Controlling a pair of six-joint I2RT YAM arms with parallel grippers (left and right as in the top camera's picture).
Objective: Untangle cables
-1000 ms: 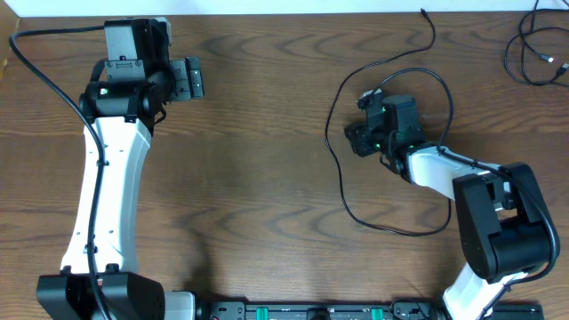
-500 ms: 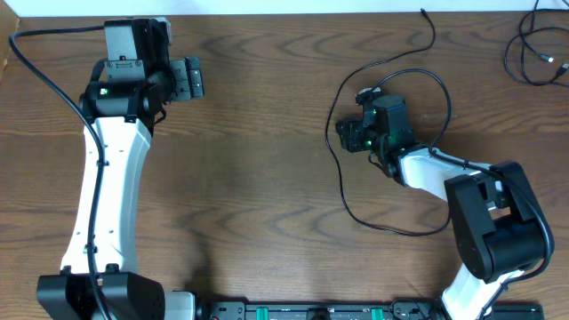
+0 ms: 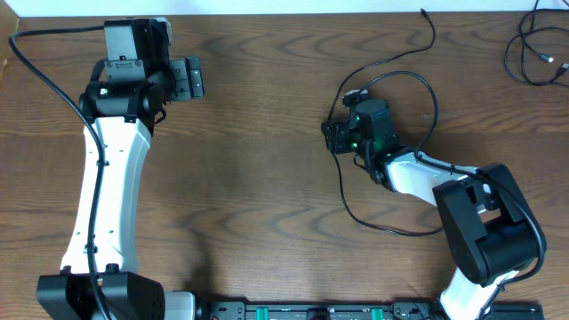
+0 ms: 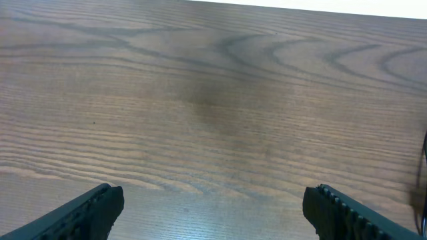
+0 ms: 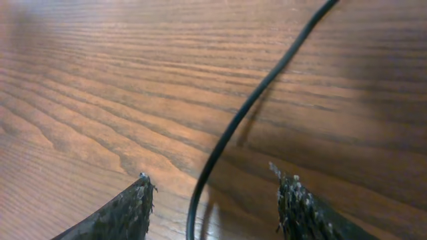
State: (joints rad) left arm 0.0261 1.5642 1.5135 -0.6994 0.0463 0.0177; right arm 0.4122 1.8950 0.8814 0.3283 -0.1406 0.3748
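Note:
A thin black cable (image 3: 400,74) lies in a large loop on the wooden table, running round my right gripper (image 3: 329,138) and down to the front right. In the right wrist view the same cable (image 5: 253,100) passes between the open fingers of my right gripper (image 5: 213,200), which are not closed on it. My left gripper (image 3: 188,78) is open and empty at the far left, well away from any cable; the left wrist view shows its fingers (image 4: 213,207) spread over bare wood.
More black cables (image 3: 508,55) lie bunched at the far right corner. A short thin black strand (image 3: 433,31) lies near the back edge. The table's white far edge runs along the top.
My right gripper has moved left across the table, and the arm's own wire has shifted left with it. The left arm has not moved.

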